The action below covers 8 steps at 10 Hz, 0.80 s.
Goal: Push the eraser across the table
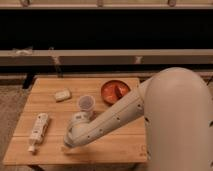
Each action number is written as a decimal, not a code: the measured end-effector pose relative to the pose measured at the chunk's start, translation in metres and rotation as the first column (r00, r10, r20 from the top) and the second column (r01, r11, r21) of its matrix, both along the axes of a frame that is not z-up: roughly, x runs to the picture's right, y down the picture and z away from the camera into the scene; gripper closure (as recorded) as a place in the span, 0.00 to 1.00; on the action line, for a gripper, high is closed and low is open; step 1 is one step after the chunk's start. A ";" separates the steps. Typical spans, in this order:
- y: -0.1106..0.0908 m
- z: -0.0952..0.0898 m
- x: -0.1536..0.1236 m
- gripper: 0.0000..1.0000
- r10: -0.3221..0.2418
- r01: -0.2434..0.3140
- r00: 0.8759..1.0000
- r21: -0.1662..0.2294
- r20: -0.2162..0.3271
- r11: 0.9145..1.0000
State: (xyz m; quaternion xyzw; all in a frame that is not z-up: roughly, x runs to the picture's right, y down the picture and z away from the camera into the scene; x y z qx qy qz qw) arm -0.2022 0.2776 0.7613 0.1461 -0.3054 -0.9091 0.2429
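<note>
The light-brown wooden table [122, 142] fills the middle of the camera view. My white arm reaches from the right across its front half. The gripper [68, 144] is low over the table near the front left, between the white bottle and the cup. The black eraser does not show; the arm and gripper cover the spot on the table where it lay.
A clear cup [86, 103] stands just behind the gripper's wrist. A long white bottle [38, 130] lies at the front left. A small whitish block [62, 95] lies at the back left. A red bowl [116, 91] sits at the back right. A dark wall and rails stand behind the table.
</note>
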 end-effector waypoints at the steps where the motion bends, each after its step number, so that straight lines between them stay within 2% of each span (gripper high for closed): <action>1: -0.005 0.003 -0.001 0.40 -0.006 0.006 1.000 0.005 -0.006 1.000; 8: -0.057 0.026 -0.004 0.40 -0.048 0.051 0.997 0.061 -0.055 0.997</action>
